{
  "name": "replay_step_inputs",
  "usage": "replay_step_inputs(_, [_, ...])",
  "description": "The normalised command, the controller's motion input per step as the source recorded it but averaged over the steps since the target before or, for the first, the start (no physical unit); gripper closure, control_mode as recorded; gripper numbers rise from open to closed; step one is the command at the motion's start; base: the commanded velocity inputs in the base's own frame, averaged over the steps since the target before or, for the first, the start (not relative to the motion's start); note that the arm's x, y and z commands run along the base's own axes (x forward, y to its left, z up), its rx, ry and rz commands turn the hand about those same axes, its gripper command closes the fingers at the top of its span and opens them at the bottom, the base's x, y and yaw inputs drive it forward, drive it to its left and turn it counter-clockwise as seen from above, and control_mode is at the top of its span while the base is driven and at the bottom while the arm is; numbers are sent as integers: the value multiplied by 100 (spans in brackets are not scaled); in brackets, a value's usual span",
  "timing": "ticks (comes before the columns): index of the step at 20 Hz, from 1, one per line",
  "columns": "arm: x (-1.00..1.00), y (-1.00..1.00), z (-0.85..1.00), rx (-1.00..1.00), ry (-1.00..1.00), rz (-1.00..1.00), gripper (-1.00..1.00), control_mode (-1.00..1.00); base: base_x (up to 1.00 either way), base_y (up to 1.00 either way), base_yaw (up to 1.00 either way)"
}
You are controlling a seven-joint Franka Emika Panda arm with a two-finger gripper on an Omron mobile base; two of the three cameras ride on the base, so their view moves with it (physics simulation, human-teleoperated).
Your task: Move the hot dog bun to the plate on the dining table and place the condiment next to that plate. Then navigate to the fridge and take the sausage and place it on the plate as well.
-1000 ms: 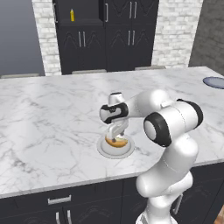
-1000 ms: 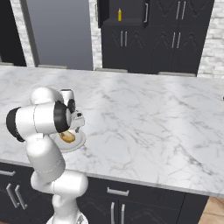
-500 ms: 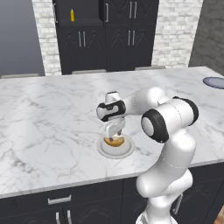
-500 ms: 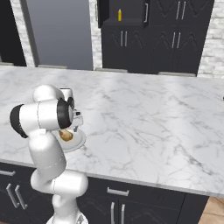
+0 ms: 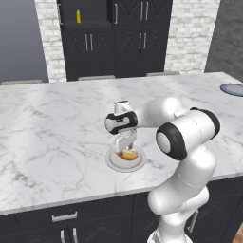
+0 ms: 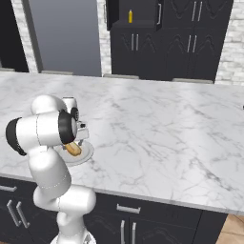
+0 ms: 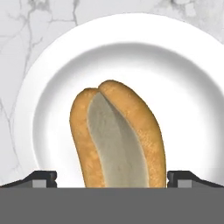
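One hot dog bun (image 7: 117,138) — lengthwise between open hand's (image 7: 112,178) fingertips

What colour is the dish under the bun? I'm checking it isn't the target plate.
Whitish-grey dish, clearest in the hand view.

Looking forward and down from behind the arm on its left across the dining table (image 5: 57,123) toward dark cabinets (image 5: 114,42), with the arm rising at lower right. Facing the same marble top and small white dish (image 6: 86,153) from the rear right, arm rising at lower left. Peering straight down from close above the hot dog bun (image 7: 118,135) lying in that dish, finger tips (image 7: 41,178) flanking the bun.
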Motion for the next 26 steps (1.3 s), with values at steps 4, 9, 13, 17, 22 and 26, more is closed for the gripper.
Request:
replay_step_inputs(4, [0, 0, -11, 0, 0, 0, -100, -100, 0, 0, 0])
replay_step_inputs(9, [0, 0, -24, 0, 0, 3, -100, -100, 0, 0, 0])
replay_step_inputs(13, [1, 0, -35, 0, -1, 11, -100, -100, 0, 0, 0])
replay_step_inputs(17, [1, 0, -41, 0, -1, 12, -100, -100, 0, 0, 0])
replay_step_inputs(22, [-9, 0, -18, 0, -4, 4, 100, -100, 0, 0, 0])
replay_step_inputs(26, [-53, -4, 26, 0, -24, 0, 100, -100, 0, 0, 0])
